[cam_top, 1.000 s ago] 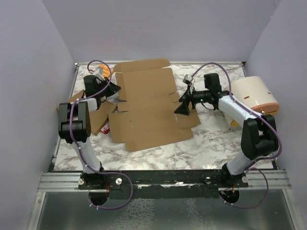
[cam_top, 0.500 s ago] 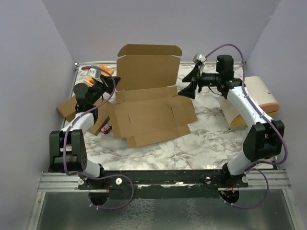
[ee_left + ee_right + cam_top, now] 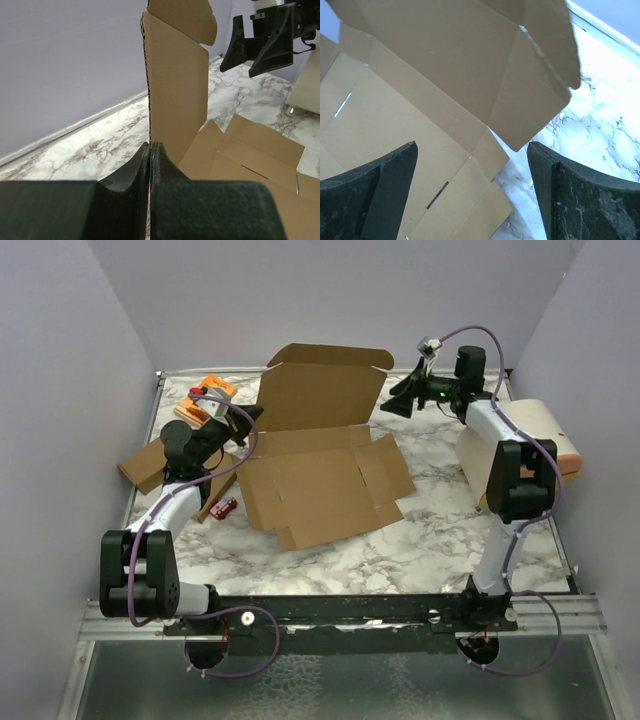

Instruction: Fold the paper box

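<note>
The paper box (image 3: 320, 480) is a brown die-cut sheet lying mid-table, with its rear panel (image 3: 322, 390) standing upright. My left gripper (image 3: 243, 422) is shut on the left edge of that upright panel. In the left wrist view the corrugated edge (image 3: 148, 75) runs down between the closed fingers (image 3: 135, 170). My right gripper (image 3: 400, 400) is open and empty. It hovers just right of the upright panel's right flap without touching it. The right wrist view shows the panel and its flaps (image 3: 445, 65) between the spread fingers (image 3: 555, 175).
A small orange book and other small items (image 3: 210, 390) lie at the back left. A loose brown cardboard piece (image 3: 143, 462) and a small red object (image 3: 225, 506) lie on the left. A cream device with an orange base (image 3: 535, 435) stands at the right edge. Purple walls enclose the table.
The box's rear panel rose from lying low to standing upright, and the sheet shifted slightly right. My right gripper moved up and back to the far right. My left arm shifted with the panel.
</note>
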Controlling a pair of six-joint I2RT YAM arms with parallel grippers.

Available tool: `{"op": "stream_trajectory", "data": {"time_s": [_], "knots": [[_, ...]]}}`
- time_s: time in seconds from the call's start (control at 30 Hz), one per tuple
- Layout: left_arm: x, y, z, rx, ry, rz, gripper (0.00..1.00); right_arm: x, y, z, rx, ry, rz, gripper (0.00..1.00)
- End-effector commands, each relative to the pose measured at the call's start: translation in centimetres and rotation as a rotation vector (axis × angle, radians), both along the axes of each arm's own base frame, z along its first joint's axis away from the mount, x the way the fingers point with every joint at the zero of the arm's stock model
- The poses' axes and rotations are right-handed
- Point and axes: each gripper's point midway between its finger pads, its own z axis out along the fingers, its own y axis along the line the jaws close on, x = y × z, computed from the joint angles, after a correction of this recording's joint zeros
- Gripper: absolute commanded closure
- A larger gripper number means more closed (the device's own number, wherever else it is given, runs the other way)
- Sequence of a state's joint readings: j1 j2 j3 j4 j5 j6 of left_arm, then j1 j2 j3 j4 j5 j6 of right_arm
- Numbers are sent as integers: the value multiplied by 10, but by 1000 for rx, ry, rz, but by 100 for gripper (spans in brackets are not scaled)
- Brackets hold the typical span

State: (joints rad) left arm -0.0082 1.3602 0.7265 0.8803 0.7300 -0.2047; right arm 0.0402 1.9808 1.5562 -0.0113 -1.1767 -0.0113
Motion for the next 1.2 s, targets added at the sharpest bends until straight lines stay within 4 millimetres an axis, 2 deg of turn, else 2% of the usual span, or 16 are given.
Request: {"op": "stream_trajectory", "data": {"time_s": [0.0, 0.2, 0.37, 0.5, 0.8, 0.93, 1.17], "knots": [[-9, -6, 7, 47, -61, -24, 100, 22, 4, 23, 7, -66, -4, 9], [-9, -6, 9, 38, -57, -29, 100, 46, 6, 8, 9, -99, -16, 9], [-9, -6, 8, 37, -53, -30, 100, 65, -1, -6, -47, -135, -74, 9], [-10, -8, 9, 27, -52, -46, 100, 70, -1, -14, -47, -139, -73, 8], [-11, -10, 9, 27, -53, -61, 100, 78, 15, -18, -19, -164, 8, 9], [-12, -11, 9, 27, -52, -69, 100, 76, 21, -15, 11, -160, 46, 16], [-13, -12, 10, 28, -52, -76, 100, 63, 26, -12, 55, -151, 132, 40]]}}
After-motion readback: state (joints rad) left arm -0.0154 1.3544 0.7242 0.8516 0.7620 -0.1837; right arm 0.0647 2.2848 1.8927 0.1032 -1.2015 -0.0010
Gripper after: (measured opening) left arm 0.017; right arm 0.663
